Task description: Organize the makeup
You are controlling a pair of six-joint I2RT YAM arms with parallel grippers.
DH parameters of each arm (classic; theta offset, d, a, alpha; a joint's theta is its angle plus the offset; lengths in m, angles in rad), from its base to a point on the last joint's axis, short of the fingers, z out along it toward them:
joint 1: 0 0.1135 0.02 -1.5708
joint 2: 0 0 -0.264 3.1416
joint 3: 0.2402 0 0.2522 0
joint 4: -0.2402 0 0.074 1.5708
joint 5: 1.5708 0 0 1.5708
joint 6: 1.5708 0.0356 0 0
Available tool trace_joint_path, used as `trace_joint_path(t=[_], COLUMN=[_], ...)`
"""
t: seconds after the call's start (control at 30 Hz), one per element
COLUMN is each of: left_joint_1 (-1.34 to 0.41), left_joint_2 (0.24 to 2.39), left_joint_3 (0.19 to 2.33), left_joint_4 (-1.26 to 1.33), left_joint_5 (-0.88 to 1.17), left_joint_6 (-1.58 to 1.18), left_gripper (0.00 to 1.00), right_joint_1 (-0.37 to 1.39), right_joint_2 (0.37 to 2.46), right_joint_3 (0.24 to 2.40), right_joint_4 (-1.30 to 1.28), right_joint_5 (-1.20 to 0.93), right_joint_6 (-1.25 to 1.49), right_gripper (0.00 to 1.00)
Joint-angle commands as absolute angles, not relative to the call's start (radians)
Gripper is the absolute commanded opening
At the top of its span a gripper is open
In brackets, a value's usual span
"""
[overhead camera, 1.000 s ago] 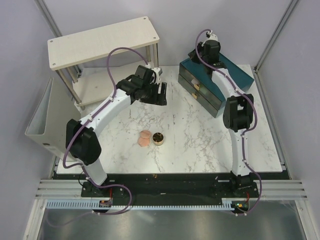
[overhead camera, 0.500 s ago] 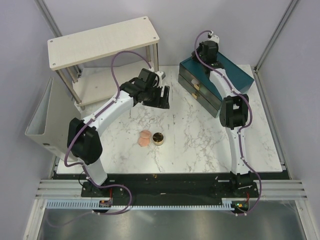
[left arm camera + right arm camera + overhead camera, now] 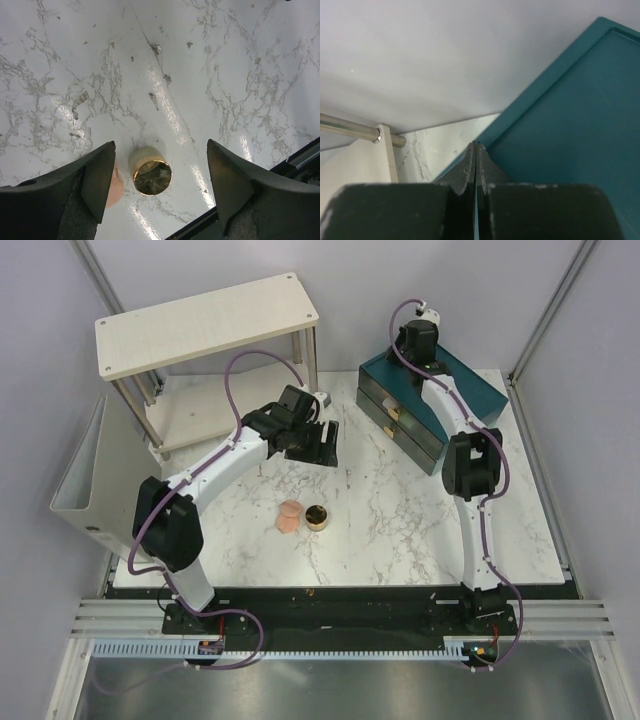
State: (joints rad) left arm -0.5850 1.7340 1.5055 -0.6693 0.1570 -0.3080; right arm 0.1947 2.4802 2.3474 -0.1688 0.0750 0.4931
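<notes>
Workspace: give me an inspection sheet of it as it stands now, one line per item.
Surface: marble tabletop, white with grey veins, glossy.
Job's things: two peach-pink sponges and gold-rimmed pot side by side near the middle; no other makeup visible.
Clutter: nothing seen.
Grippers: left gripper open, empty, above the table with the pot between its fingers in the wrist view; right gripper shut, empty, over the teal drawer box.
Cables: purple cables loop along both arms, away from the makeup.
Surroundings: wooden shelf at the far left, grey bin off the left edge.
</notes>
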Motion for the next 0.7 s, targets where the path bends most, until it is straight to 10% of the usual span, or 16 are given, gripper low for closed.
trace_joint_path(t=[0.0,0.47,0.53,0.67], left_joint_1=[-0.595,-0.621,-0.624,-0.626], left_joint_2=[1.675,1.664,1.663,1.675], left_joint_3=[1.502,1.491,1.493,1.493], left_joint_4=[-0.635,-0.637,-0.635,-0.611], left_joint_5=[0.146,0.143,0.141,0.155], left_joint_6=[-0.331,-0.334,-0.336,-0.360], left_gripper=[0.80,0.80,0.80,0.80], right_joint_1=[0.186,0.149,0.138,0.097], right_joint_2=[2.444,2.306,2.266,2.155], right_joint_3=[2.253,2.042,1.996,1.957], right_joint_4=[-0.445,-0.466,-0.427,-0.374], right_joint_5=[0.109,-0.027,-0.041,-0.035], right_joint_6=[0.433,0.332,0.321,0.290], right_gripper=[0.00,0.00,0.07,0.51])
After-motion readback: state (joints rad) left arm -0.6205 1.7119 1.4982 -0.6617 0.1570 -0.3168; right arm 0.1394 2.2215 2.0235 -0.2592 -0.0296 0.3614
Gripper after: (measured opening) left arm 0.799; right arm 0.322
